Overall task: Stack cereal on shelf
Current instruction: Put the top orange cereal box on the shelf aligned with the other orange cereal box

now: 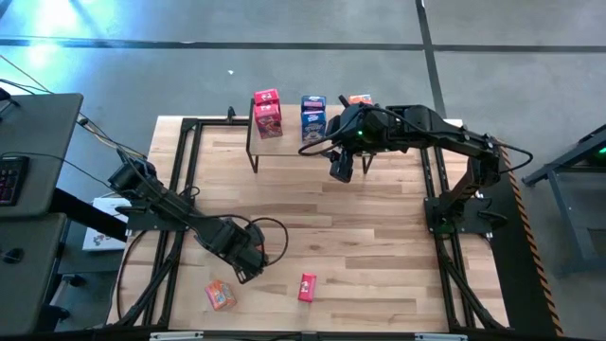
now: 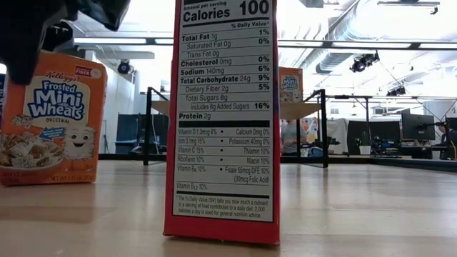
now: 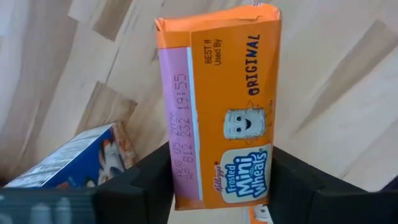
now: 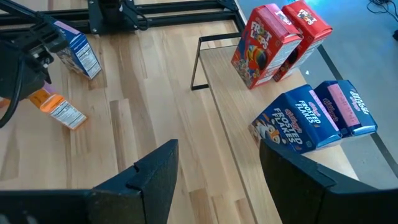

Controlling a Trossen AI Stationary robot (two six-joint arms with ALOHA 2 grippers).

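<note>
While our left gripper [image 3: 221,186] sits low over the counter [image 1: 379,246], well away from the shelf [image 1: 284,144], we see an orange cereal box [image 3: 217,106] lying between its fingers, though we cannot tell if they clamp it yet. Our right gripper [image 4: 217,180] hangs released beside the shelf, near the blue boxes [image 4: 317,118] and red boxes [image 4: 273,40] standing on it.

The red box [image 2: 225,121] close to the low camera shows a nutrition panel: "Calories 100", "Total Fat 1g", "Sodium 140mg", "Protein 2g". The orange box [image 2: 51,121] beside it reads "Kellogg's Frosted Mini Wheats Original". Between the left claw's fingers, an orange box [image 3: 224,106] reads "Best If Used By", "Original", "Frosted Mini Wheats". On the shelf, blue boxes [image 4: 314,118] read "Frosted Flakes".
</note>
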